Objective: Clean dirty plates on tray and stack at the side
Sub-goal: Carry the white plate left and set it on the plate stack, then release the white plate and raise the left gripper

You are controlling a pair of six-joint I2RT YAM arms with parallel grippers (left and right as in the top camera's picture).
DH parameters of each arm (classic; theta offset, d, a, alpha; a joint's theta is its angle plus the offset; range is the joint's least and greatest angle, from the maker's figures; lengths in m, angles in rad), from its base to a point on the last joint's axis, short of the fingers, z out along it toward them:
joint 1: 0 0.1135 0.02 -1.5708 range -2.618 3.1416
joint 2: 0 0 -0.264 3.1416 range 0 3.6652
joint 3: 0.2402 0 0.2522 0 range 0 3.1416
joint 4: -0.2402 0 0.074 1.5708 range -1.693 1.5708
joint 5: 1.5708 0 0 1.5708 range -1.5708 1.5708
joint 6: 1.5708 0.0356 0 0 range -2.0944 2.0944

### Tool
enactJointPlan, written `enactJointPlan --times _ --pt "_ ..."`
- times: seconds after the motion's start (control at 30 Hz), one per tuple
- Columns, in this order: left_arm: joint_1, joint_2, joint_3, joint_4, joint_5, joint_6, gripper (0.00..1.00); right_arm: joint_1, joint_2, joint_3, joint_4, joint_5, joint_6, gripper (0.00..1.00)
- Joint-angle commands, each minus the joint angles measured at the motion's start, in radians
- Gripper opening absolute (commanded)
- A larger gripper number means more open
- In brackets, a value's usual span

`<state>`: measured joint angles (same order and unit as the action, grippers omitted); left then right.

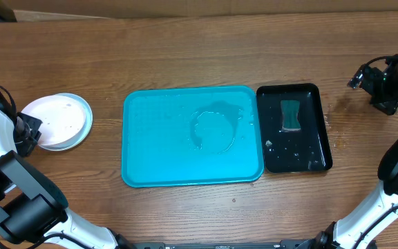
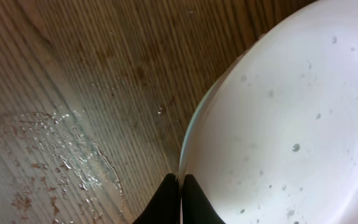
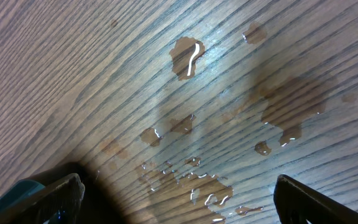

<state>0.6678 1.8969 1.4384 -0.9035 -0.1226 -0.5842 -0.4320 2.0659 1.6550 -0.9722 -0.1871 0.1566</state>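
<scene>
The white plate (image 1: 57,117) lies on top of a stack at the left side of the table, with a light cyan rim showing beneath it. The yellow-green plate is hidden. My left gripper (image 1: 30,131) is at the stack's left edge. In the left wrist view its fingers (image 2: 180,186) are shut on the rim of the white plate (image 2: 291,124), which carries small droplets. The turquoise tray (image 1: 157,138) holds no plates, only a film of water. My right gripper (image 1: 365,75) is open and empty over wet wood (image 3: 179,193) at the far right.
A glossy black tray (image 1: 309,155) stands right of the turquoise tray and holds a teal sponge (image 1: 291,115) and water drops. Puddles lie on the wood beside the stack (image 2: 67,155) and under the right gripper (image 3: 188,56).
</scene>
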Motion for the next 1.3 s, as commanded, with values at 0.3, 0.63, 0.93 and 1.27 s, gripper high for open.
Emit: enactJointPlan --times 0.3,0.63,0.93,1.27 --pt "-0.040 -0.004 -0.010 0.011 0.140 0.089 0.68 0.000 -0.006 0.027 0.003 -0.005 0.001 1.00" --pt "-0.201 -0.004 -0.010 0.102 0.555 0.505 1.00 0.000 -0.006 0.027 0.002 -0.006 0.001 1.00" --pt "-0.377 -0.004 -0.010 0.116 0.464 0.506 1.00 0.000 -0.006 0.027 0.003 -0.005 0.001 1.00" --pt "-0.467 -0.004 -0.010 0.116 0.459 0.506 1.00 0.000 -0.006 0.027 0.002 -0.006 0.001 1.00"
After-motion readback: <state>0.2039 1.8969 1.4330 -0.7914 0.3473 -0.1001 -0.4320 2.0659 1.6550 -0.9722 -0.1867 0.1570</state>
